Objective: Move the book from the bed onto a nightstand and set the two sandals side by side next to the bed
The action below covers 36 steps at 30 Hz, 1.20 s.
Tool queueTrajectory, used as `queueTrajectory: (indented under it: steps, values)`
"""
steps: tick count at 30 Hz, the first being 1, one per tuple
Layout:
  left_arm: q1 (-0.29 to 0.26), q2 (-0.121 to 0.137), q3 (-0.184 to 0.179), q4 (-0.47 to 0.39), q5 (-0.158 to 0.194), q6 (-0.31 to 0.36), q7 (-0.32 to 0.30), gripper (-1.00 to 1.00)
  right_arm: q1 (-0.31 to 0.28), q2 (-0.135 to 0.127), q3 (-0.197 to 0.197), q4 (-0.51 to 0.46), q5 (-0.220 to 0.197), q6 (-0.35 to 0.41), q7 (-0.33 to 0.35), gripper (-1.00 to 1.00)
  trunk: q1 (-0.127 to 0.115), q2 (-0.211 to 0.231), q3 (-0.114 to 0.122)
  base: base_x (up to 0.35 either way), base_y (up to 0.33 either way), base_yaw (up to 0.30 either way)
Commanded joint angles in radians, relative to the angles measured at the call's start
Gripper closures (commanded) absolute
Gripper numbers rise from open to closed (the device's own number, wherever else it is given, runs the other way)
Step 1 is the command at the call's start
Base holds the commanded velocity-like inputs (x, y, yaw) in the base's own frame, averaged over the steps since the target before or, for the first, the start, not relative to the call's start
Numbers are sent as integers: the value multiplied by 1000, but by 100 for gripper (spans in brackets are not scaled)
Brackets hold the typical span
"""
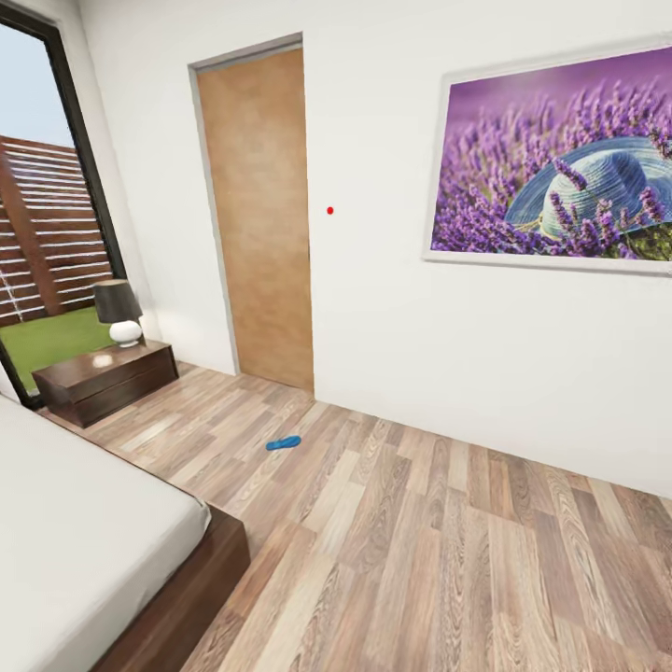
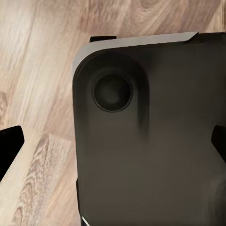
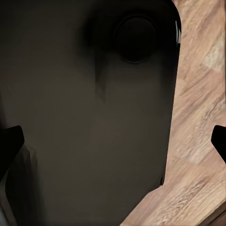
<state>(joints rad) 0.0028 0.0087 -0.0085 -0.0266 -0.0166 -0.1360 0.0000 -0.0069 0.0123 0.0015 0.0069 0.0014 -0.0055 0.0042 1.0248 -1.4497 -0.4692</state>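
Observation:
The bed, with a light-grey mattress on a dark wooden frame, fills the lower left of the head view. Beyond its far end a dark-brown nightstand stands by the window and carries a dark-shaded lamp. One blue sandal lies flat on the plank floor between the bed and the door. The book is out of view. In the left wrist view my left gripper is open, hanging over my own dark base. My right gripper is open too, over the same dark base.
A closed wooden door is set in the white far wall, with a lavender picture to its right. A tall black-framed window shows a slatted fence. Wood-plank floor stretches wide to the right of the bed.

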Motion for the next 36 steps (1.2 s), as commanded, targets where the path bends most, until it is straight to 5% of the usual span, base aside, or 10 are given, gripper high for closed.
queueTrajectory:
  steps: [1, 36]
  values:
    - [0, 0, -1, -1, -2, -2, 0, -100, -1, 0, 0, 1, 0, -1, 0, -100, 0, 0, -1, 139, -86, -209]
    - [0, 1, 2, -1, -2, -2, 0, -100, -1, 0, 0, 1, 0, -1, 0, -100, 0, 0, -1, 139, -83, -209]
